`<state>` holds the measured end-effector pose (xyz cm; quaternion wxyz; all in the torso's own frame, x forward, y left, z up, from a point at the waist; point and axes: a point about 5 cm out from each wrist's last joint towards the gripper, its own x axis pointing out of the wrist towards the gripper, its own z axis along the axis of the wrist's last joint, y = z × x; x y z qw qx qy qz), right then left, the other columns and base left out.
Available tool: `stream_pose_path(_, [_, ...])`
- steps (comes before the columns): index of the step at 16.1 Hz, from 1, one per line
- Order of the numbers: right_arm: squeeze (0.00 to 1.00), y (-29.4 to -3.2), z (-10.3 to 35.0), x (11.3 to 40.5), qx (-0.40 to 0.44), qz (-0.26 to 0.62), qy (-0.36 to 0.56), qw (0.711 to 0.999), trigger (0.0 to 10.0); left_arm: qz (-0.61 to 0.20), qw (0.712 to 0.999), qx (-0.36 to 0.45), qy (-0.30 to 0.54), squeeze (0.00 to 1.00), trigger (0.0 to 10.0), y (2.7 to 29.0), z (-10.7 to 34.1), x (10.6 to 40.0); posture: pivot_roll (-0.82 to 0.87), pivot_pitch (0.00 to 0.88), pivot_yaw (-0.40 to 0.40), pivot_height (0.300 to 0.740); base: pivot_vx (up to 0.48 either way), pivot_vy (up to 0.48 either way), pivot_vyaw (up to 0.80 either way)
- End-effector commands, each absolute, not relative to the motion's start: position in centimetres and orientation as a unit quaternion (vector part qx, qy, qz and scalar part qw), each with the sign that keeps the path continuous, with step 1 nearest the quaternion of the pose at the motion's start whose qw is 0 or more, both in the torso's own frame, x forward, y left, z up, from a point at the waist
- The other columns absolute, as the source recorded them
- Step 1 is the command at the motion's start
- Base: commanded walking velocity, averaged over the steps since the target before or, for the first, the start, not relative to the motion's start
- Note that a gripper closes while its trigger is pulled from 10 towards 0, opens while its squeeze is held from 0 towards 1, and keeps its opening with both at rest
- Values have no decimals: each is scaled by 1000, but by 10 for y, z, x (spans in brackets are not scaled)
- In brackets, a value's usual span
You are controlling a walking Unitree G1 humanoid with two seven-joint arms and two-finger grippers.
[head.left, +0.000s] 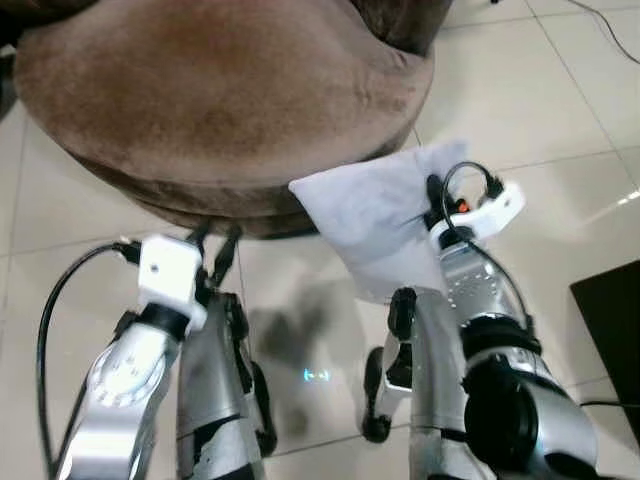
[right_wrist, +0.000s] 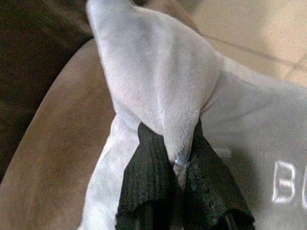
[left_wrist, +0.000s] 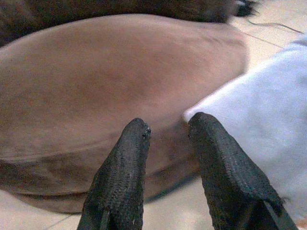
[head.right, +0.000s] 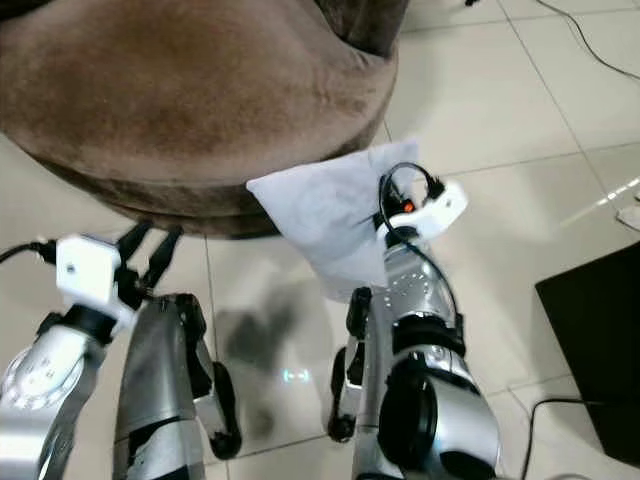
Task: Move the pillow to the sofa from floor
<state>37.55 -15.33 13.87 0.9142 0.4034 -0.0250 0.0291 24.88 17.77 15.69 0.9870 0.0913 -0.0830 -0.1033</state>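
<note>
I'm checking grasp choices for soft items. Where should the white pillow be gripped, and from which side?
Pinch a raised fold near the edge of the pillow, coming from the robot's right, away from the sofa. The soft cloth bunches into a ridge; the right gripper already clamps one such fold between its fingers.

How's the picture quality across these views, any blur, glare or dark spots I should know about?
Left eye view: soft focus overall, a shadow on the tiles in front of the sofa, glare streak on the floor at the right edge. Left wrist view: left gripper fingers sharp, sofa behind blurred. Right wrist view: evenly lit, right gripper pinching a fold of the pillow; the left edge falls dark.
</note>
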Motion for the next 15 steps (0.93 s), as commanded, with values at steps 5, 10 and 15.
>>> stream_pose_path(5, [0, -142, 169, 353, 312, 135, -88, 937, 10000, -78, 987, 87, -114, 0, 10000, 178, 172, 261, 32, 205, 18, 503, 0, 0, 0])
stream_pose_path(10, [0, -142, 169, 335, 273, 142, -90, 947, 10000, -132, 975, 154, -86, 0, 10000, 172, 162, 259, 15, 160, 66, 543, 0, 0, 0])
stream_pose_path(15, [0, -138, 164, 327, 264, 145, -80, 950, 10000, -123, 976, 160, -78, 0, 10000, 176, 152, 259, 12, 114, 66, 598, 0, 0, 0])
